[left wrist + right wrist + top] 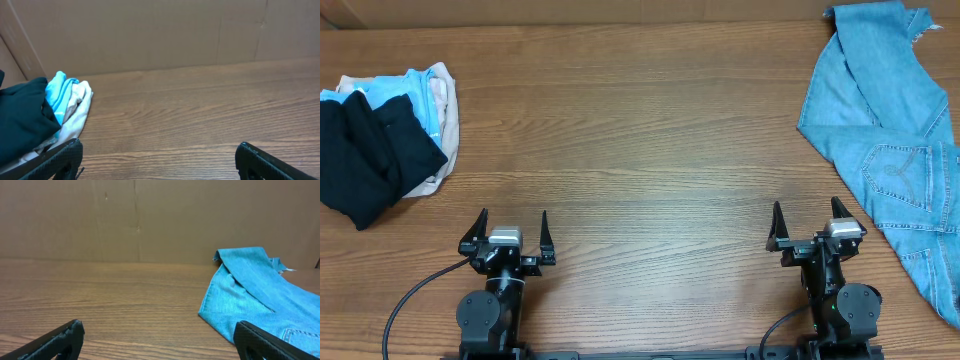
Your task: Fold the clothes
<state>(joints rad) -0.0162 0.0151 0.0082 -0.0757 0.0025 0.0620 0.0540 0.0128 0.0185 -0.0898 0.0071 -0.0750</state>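
Note:
The clothes are light blue denim jeans [890,140] lying loosely along the table's right side, a stitched back pocket facing up and a frayed hem at the far corner. They also fill the right of the right wrist view as blue denim jeans [260,295]. My right gripper [809,221] stands open at the front edge, just left of the jeans, with nothing between its fingers [255,340]. At the front left my left gripper [512,226] is open and empty too, its fingers [60,160] wide apart over bare wood.
A heap with a black garment [370,150] over small light blue and beige garments [425,100] lies at the far left; it shows as a heap [45,115] in the left wrist view. A cardboard wall [150,220] closes the table's back edge.

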